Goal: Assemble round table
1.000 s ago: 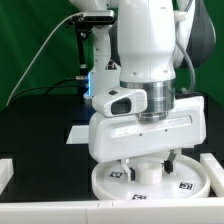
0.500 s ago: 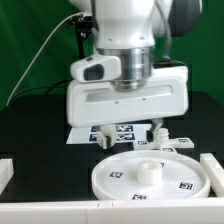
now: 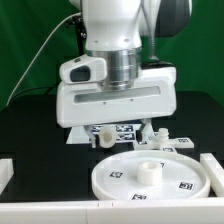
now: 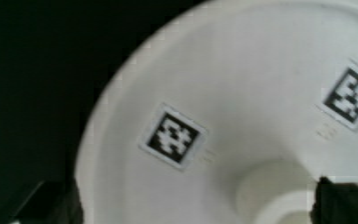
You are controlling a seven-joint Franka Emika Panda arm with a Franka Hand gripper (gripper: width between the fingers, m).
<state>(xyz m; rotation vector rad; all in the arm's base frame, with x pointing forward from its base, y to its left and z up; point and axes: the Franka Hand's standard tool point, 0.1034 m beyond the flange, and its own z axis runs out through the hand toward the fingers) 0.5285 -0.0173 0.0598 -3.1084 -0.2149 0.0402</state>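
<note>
Exterior view first. The round disc [image 3: 150, 180] lies flat on the black table [image 3: 35, 135] at five o'clock in the picture, rim up. The short post [image 3: 148, 170] stands upright at the disc's centre. One square tag [image 3: 117, 177] sits at the post's nine o'clock, another at its four o'clock. Over the disc's twelve o'clock edge hangs the gripper [image 3: 129, 135], raised well clear of the plastic. Its jaws are spread wide, with nothing held between them. The arm's broad white hand body [image 3: 115, 100] fills the middle of the picture. Behind the fingers, the marker board [image 3: 78, 136] lies flat on the table. At one o'clock from the disc sits a low white tagged piece [image 3: 185, 144], too small to tell its shape. White border rails [image 3: 212, 165] stand at three and nine o'clock of the disc.

Now the wrist view, looking down on the disc [image 4: 229, 90], which takes up most of the picture against the dark table. Two of its tags show, one [image 4: 172, 135] nearer the middle and one [image 4: 348, 95] farther out. Both are blurred. The two dark fingertips [image 4: 348, 200] stand far apart, and between them rises a pale rounded shape that looks like the post's top [image 4: 286, 198]. Neither fingertip touches it.
</note>
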